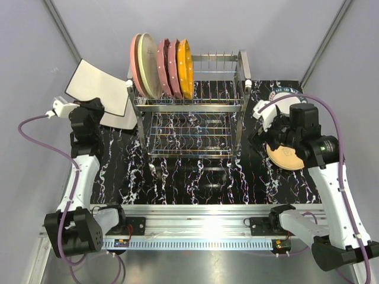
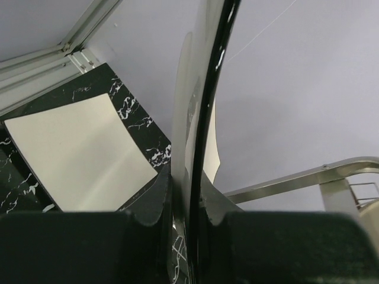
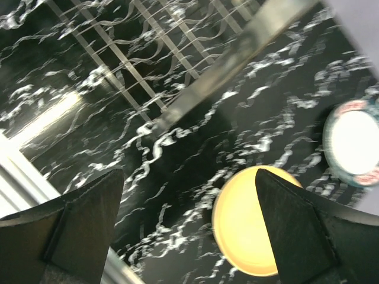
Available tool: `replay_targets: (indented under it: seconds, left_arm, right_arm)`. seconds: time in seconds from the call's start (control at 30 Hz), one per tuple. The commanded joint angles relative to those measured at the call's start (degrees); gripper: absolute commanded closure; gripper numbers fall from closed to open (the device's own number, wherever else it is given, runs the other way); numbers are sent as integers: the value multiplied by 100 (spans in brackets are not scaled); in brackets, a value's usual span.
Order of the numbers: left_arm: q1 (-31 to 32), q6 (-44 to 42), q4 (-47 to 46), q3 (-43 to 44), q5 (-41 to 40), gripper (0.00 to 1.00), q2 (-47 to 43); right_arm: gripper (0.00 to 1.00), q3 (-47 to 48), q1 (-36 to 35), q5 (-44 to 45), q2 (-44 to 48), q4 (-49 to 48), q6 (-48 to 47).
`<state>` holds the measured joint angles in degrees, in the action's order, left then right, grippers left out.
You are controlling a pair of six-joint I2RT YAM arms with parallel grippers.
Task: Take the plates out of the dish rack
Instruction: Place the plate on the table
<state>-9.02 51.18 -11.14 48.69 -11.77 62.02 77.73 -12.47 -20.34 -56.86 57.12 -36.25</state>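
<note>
Left of the dish rack (image 1: pixel 189 106) | left gripper (image 2: pixel 190 204) clamped on squarish white plate (image 2: pixel 201 118) | right gripper (image 3: pixel 189 231) jaws apart above tan plate (image 3: pixel 243 231) | we'd lower flat, then release gently

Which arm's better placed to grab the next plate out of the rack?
Right, probably: the right claw is open and empty, while the left claw is shut on a squarish white plate. The orange plate is the racked one nearest it.
</note>
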Motion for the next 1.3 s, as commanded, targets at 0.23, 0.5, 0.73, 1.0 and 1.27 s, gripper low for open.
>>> replay_targets:
  seconds: [0.23, 0.5, 0.73, 1.0, 1.27]
  left_arm:
    - [-179, 542, -2779, -412, 245, 100, 205]
    - [-531, 1008, -3640, -624, 860, 100, 890]
    - [-742, 1175, -4230, -431, 1555, 100, 1908]
    - [-795, 1131, -4537, -61, 1827, 100, 3016]
    - [-795, 1341, -4862, 150, 1862, 100, 3729]
  right_arm:
    - [0, -1049, 52, -1112, 290, -535, 206]
    - [0, -1849, 43, -1139, 334, -1519, 671]
    - [0, -2166, 78, -1306, 245, -1740, 742]
    - [0, -2280, 263, -1403, 255, -1652, 654]
    - [0, -2315, 333, -1438, 167, -1582, 593]
